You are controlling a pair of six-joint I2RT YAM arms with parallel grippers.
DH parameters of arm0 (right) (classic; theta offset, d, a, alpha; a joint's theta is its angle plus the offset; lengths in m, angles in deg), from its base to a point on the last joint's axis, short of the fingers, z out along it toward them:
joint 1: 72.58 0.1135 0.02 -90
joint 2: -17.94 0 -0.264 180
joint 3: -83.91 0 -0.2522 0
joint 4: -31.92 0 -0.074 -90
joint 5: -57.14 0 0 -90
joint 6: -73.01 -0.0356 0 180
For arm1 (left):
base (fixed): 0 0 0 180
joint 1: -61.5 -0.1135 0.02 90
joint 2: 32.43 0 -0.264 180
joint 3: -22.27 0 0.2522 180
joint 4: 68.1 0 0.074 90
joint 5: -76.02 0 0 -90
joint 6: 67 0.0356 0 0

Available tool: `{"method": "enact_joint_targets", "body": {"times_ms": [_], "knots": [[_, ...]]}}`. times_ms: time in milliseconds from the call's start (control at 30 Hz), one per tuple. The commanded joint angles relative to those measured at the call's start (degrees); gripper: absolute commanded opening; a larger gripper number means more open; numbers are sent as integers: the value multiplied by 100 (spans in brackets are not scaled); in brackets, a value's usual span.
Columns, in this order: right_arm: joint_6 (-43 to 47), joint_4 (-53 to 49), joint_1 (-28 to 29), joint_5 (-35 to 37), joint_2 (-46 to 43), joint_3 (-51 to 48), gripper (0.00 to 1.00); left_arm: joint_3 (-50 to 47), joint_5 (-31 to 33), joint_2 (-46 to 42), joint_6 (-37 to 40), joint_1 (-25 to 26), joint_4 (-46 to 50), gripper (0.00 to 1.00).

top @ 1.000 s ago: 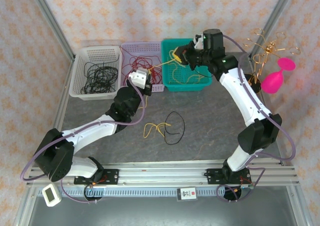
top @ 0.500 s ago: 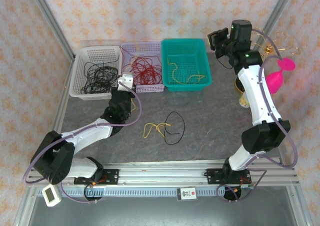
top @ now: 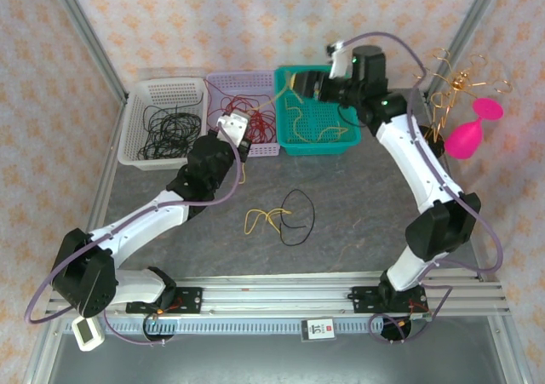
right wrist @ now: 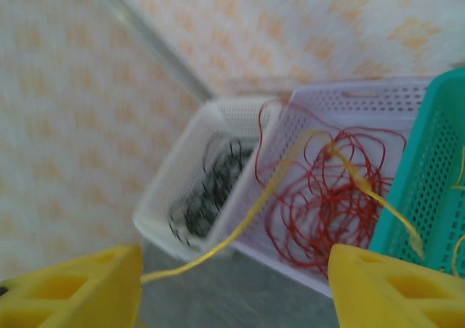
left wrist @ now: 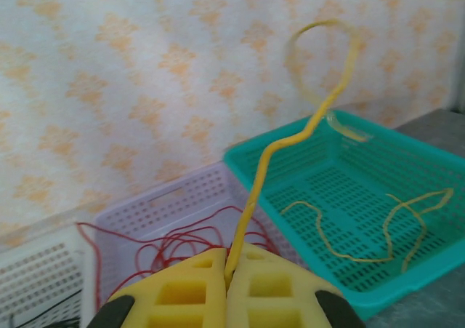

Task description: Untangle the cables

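My left gripper [left wrist: 229, 261] is shut on a yellow cable [left wrist: 270, 161] that rises from the pads and curls into a loop above the teal basket [left wrist: 407, 161]. From above, the left gripper [top: 235, 134] sits at the purple basket's front edge. The right gripper [top: 308, 86] hovers open over the teal basket [top: 286, 137]. In the right wrist view the gripper [right wrist: 234, 273] has wide-apart fingers, and the yellow cable [right wrist: 240, 222] runs loose between them. A small tangle of yellow and black cables [top: 283, 216] lies on the table's middle.
A white basket [top: 136, 128] holds black cables and a purple basket [top: 266, 149] holds red cables [top: 243, 107]. Loose yellow cables [top: 322, 128] lie in the teal basket. A gold curled-wire stand [top: 456, 82] and a pink goblet [top: 473, 133] stand at the far right.
The right gripper has opened and let go of the yellow cable, after swinging right and back over the teal basket. The left gripper has kept its hold and shifted slightly right.
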Motion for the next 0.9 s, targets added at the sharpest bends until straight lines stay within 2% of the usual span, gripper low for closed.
{"method": "enact_joint_targets", "body": {"times_ms": [0,100,200,333,433,633,867], "knots": [[3156,229,113,-533,-738,-1044,67,256,-694,166,11,38,567,0],[5557,632,219,-477,-1332,-2044,70,452,-879,301,134,38,923,0],[6641,1000,220,-446,-1522,-2375,73,563,-908,401,187,38,1109,0],[7027,813,232,-415,-1374,-2009,70,693,-833,530,232,38,1305,0],[7418,924,242,-257,-1292,-2052,72,749,-884,568,259,38,1382,0],[8029,4,234,-313,-536,-1292,77,850,-965,597,278,46,1460,0],[8277,-695,242,-482,253,-440,74,963,-923,605,333,55,1628,0]]}}
